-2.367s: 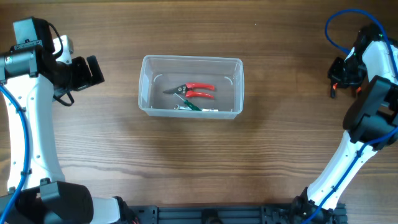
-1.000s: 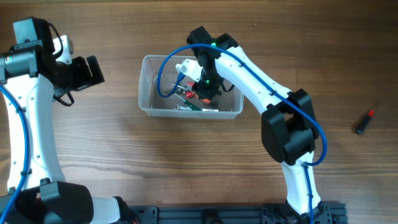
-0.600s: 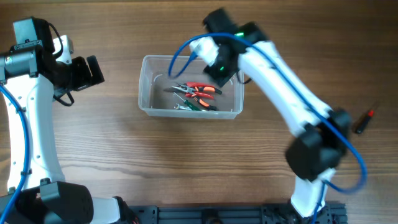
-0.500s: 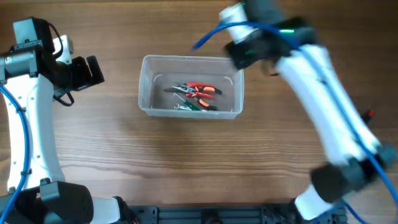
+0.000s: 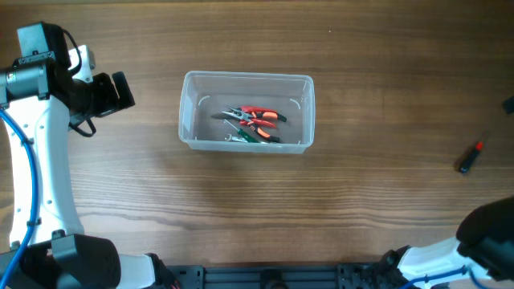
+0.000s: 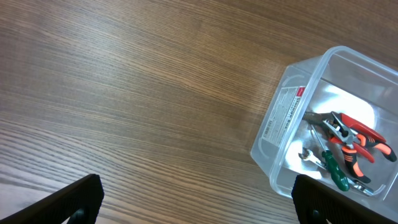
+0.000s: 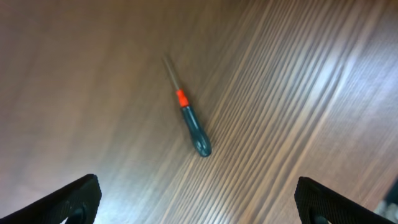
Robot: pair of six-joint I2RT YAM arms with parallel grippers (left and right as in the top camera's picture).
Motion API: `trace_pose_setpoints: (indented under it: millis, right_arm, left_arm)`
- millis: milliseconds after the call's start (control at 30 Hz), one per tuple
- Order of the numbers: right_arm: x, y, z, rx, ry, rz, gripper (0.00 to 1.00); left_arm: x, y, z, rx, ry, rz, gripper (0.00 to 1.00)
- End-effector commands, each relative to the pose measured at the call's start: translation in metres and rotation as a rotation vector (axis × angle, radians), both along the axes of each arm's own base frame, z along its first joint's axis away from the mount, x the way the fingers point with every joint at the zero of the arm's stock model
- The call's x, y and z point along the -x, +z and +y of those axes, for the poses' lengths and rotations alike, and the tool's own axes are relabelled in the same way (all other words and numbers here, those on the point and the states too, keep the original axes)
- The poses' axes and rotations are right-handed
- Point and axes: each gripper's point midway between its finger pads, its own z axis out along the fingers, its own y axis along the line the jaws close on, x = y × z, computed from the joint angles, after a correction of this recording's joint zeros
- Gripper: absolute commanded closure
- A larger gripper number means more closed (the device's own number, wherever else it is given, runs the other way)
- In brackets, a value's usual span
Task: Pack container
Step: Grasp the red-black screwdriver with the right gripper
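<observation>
The clear plastic container (image 5: 245, 76) stands mid-table and holds red-handled pliers (image 5: 259, 115) and a green-handled tool (image 5: 254, 137). My left gripper (image 5: 112, 91) hovers open and empty to the container's left. In the left wrist view, the left gripper (image 6: 199, 206) shows wide-apart fingertips (image 6: 79, 196) over bare wood, with the container (image 6: 283, 118) and pliers (image 6: 357, 134) at the right. In the right wrist view, the right gripper (image 7: 200, 208) is open and empty above a dark screwdriver with an orange band (image 7: 189, 121). The overhead view shows that screwdriver (image 5: 470, 156) at the far right.
The table is brown wood. The right arm's base (image 5: 482, 241) fills the bottom right corner, and the left arm (image 5: 36, 160) runs down the left edge. A white label (image 6: 286, 112) sits on the container's left wall.
The right arm has swung out of the container to the far right, and its jaws have opened. A red-handled tool now lies in the container. The left arm has not moved.
</observation>
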Motion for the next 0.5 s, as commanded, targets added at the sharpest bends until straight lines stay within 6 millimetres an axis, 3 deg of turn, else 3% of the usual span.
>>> trace_pose_setpoints:
  millis: [0,133,467]
  right_arm:
    - [-0.003,-0.076,0.004,-0.131,0.069,0.099,0.0]
    - [-0.008,-0.137,0.009,-0.201,0.142,0.137,0.0]
    - [-0.014,-0.2,0.009,-0.255,0.179,0.168,0.0]
  left_arm:
    - [-0.003,-0.001,-0.003,0.008,-0.018,-0.001,0.0]
    - [-0.003,-0.001,-0.003,0.008,-0.018,-0.001,0.0]
    - [-0.002,-0.001,-0.003,0.008,-0.018,-0.001,0.0]
